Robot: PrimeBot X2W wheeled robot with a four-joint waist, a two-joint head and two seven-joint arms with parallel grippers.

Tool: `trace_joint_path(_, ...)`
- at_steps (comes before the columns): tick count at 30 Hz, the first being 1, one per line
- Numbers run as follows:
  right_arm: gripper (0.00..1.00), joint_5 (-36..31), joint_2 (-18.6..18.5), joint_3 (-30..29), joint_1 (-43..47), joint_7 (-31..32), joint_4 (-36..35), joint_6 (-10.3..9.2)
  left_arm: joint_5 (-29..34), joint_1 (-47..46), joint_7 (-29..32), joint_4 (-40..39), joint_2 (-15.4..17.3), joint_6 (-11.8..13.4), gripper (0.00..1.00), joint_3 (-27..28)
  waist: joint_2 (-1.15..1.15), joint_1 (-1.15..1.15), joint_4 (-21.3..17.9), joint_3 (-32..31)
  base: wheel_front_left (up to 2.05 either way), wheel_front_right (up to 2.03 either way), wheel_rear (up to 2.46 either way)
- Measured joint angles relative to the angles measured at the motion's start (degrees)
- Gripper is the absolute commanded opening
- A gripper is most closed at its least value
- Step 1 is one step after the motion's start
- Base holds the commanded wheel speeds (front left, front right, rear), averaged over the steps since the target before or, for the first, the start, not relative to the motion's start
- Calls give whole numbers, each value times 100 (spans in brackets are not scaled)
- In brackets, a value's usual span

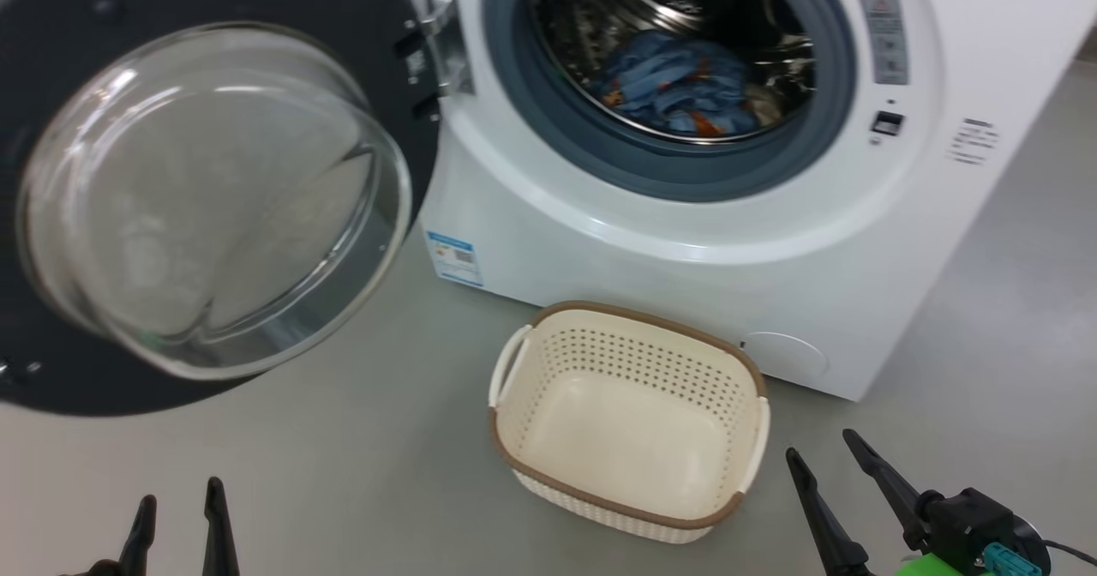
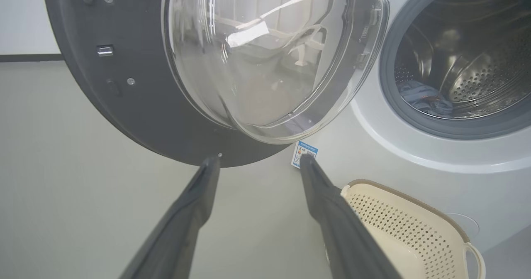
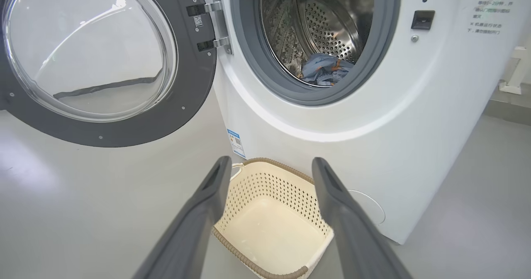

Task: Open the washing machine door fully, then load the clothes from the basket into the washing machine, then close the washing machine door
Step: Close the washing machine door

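Clothes, seemingly soft blue fabric, lie crumpled in perforated steel drum; both jaws spread apart.

Pale grey floor, white washing machine standing on it, empty basket just before it

A laundry area: white washing machine on bare grey floor.

Smooth pale grey floor across lower frame, slightly glossy. Left wrist view, upper left: white wall, dark baseboard strip right under it. Right wrist view, right edge: white upright post on a foot, darker floor band just below
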Motion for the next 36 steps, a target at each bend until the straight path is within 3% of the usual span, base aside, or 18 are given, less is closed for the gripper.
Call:
trace_joint_path(11,100,0,-1,104,0,0,27,0,-60,15,0,-1,-5,0,100,-59,0,0,543,-17,0,0,0)
trace_joint_path(22,100,100,-52,160,-67,0,51,0,-345,15,0,-97,-12,0,98,-52,0,0,580,31,0,0,0)
trace_joint_path(24,100,100,-48,147,-73,0,51,0,-410,8,0,-193,-18,0,47,31,0,0,573,22,0,0,0)
trace_joint_path(25,100,100,-45,130,-71,0,47,0,-414,0,0,-266,-20,0,29,100,0,0,568,19,0,0,0)
trace_joint_path(26,100,100,-38,109,-70,0,40,0,-422,-24,0,-348,-20,0,0,187,0,0,561,18,0,0,0)
trace_joint_path(30,100,99,-20,13,-53,0,7,0,-636,-326,0,-708,181,0,0,525,0,0,487,56,0,0,0)
trace_joint_path(36,100,90,-22,-51,-53,0,-43,0,-1280,-1230,-1,-995,934,0,0,1051,0,0,329,208,0,0,0)
